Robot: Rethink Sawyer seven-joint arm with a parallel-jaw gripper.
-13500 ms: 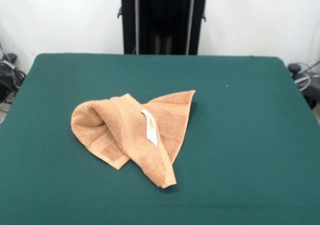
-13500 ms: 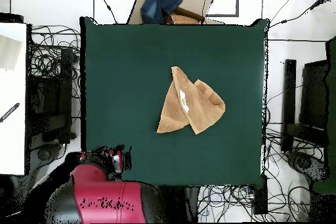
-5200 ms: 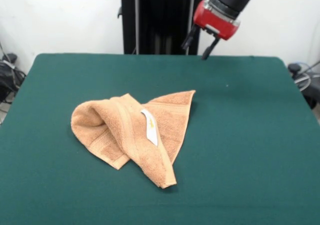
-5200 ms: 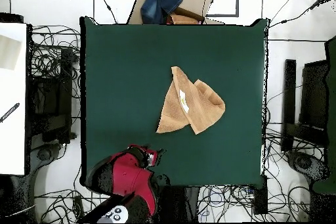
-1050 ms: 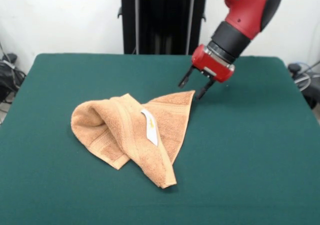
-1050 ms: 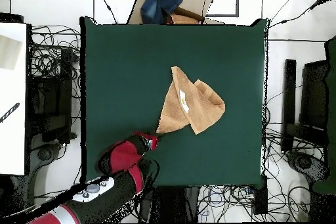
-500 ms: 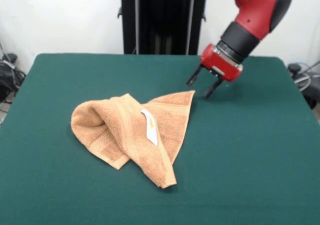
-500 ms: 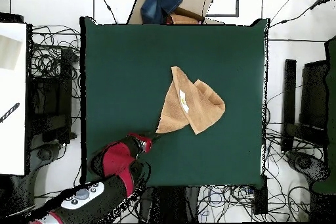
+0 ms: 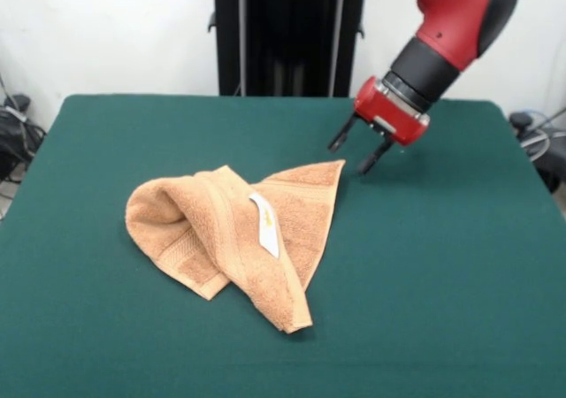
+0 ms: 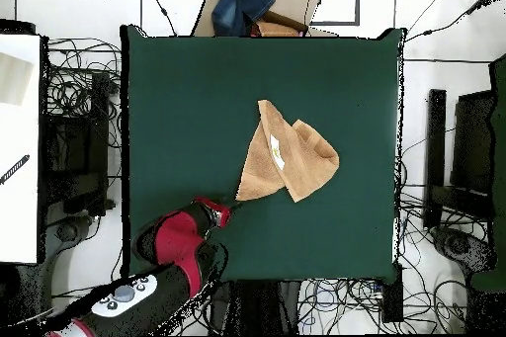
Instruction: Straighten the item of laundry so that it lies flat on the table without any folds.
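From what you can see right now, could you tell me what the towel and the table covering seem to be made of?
The towel looks like orange-tan terry cloth: a nubby, matte pile with flatter woven bands, and it holds soft rounded folds. Its white label seems smooth fabric or paper. The table covering appears to be dark green felt-like cloth: even, matte, without sheen.

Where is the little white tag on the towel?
In the front view the white tag lies on top of the crumpled towel, near its middle, along a diagonal fold. The towel sits about mid-table, left of the open pincer.
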